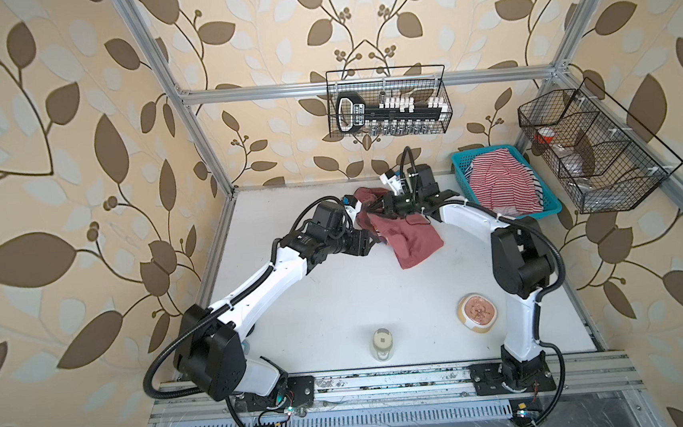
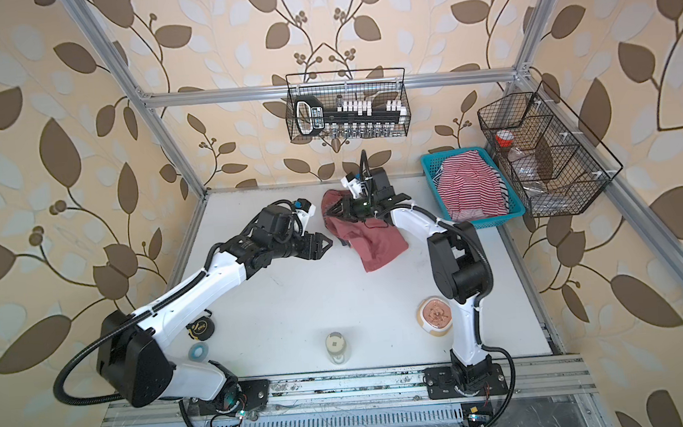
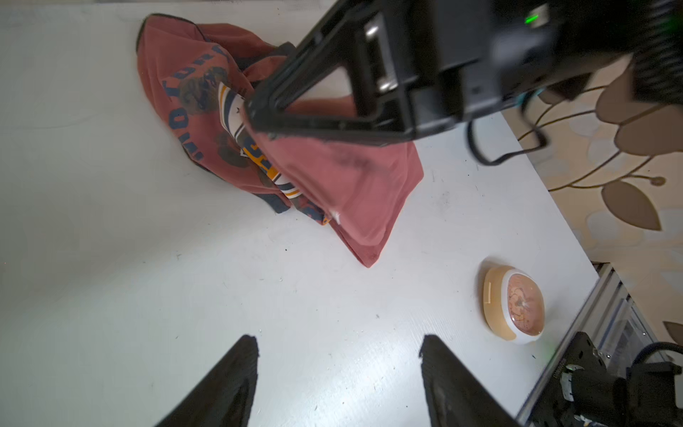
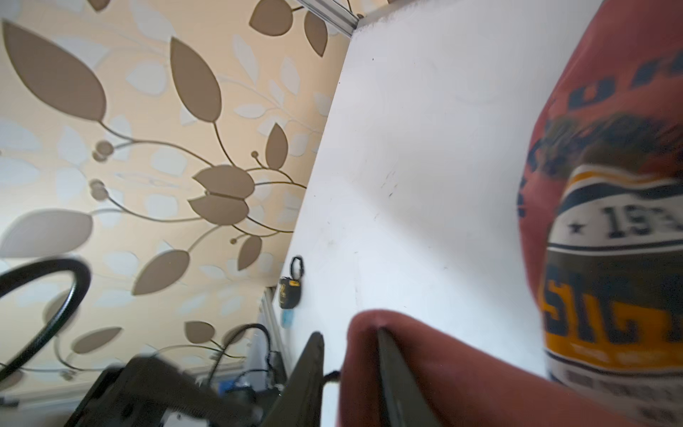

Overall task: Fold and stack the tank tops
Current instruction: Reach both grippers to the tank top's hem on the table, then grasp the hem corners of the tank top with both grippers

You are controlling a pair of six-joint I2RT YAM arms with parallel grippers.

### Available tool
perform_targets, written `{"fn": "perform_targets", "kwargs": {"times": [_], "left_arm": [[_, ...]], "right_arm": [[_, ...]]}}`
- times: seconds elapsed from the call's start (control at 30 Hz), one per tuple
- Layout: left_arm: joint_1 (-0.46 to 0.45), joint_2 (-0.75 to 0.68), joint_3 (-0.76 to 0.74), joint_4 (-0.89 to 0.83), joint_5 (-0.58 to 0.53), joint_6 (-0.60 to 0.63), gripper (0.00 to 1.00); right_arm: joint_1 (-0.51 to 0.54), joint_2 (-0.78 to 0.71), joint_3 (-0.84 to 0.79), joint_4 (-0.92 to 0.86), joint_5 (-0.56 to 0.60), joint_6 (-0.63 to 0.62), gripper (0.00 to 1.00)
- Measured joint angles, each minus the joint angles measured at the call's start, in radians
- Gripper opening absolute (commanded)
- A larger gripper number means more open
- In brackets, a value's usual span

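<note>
The brick-red tank top (image 1: 413,242) (image 2: 375,245) lies bunched at the rear middle of the white table, its navy and white print (image 3: 229,111) (image 4: 610,258) facing up. My right gripper (image 1: 375,210) (image 2: 335,213) (image 4: 349,332) is over its far end with the jaws a little apart. A fold of the red cloth is draped over one finger, and bare table shows in the gap. My left gripper (image 1: 369,241) (image 2: 327,245) (image 3: 338,344) stands open just left of the cloth, holding nothing. The striped tank top (image 1: 500,185) (image 2: 471,189) is heaped in a blue basket (image 1: 462,159) (image 2: 429,161).
A tan domed object (image 1: 478,311) (image 3: 513,303) sits front right beside the right arm. A clear jar (image 1: 383,342) stands near the front edge. A tape measure (image 2: 201,330) and a tape roll (image 2: 198,351) lie by the left arm. Wire baskets (image 1: 389,102) (image 1: 593,149) hang on the walls.
</note>
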Motion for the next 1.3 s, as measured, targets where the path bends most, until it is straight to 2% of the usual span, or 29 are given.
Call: {"fn": "perform_targets", "kwargs": {"times": [0.1, 0.17, 0.3, 0.5, 0.57, 0.67, 0.8, 0.87, 0.93, 1.17, 1.3], "left_arm": [[0.0, -0.05, -0.011, -0.026, 0.0, 0.003, 0.71], [-0.001, -0.052, -0.012, -0.034, 0.007, 0.005, 0.71], [-0.016, -0.007, 0.005, -0.091, 0.024, 0.029, 0.69], [-0.097, 0.185, 0.132, -0.233, 0.018, 0.092, 0.68], [-0.119, 0.239, 0.151, -0.274, 0.019, 0.107, 0.66], [-0.14, 0.303, 0.16, -0.314, 0.02, 0.11, 0.65], [-0.145, 0.344, 0.16, -0.337, 0.02, 0.109, 0.65], [-0.145, 0.358, 0.16, -0.332, 0.021, 0.101, 0.65], [-0.145, 0.377, 0.16, -0.308, 0.029, 0.077, 0.66], [-0.145, 0.492, 0.178, -0.214, 0.076, -0.013, 0.66], [-0.145, 0.534, 0.192, -0.172, 0.076, -0.061, 0.66]], "right_arm": [[0.006, 0.037, -0.007, 0.029, -0.023, 0.052, 0.45], [-0.006, 0.019, -0.029, 0.05, -0.023, 0.062, 0.46], [-0.058, -0.116, -0.128, 0.023, 0.022, 0.017, 0.39], [-0.117, -0.471, -0.317, -0.153, 0.21, -0.16, 0.2], [-0.092, -0.565, -0.389, -0.202, 0.265, -0.211, 0.19], [-0.051, -0.624, -0.488, -0.261, 0.318, -0.256, 0.22], [-0.018, -0.613, -0.611, -0.318, 0.367, -0.28, 0.26], [-0.01, -0.605, -0.669, -0.327, 0.388, -0.278, 0.34], [0.003, -0.575, -0.694, -0.324, 0.416, -0.275, 0.37], [0.038, -0.383, -0.674, -0.283, 0.485, -0.265, 0.38], [0.048, -0.339, -0.628, -0.252, 0.518, -0.249, 0.38]]}}
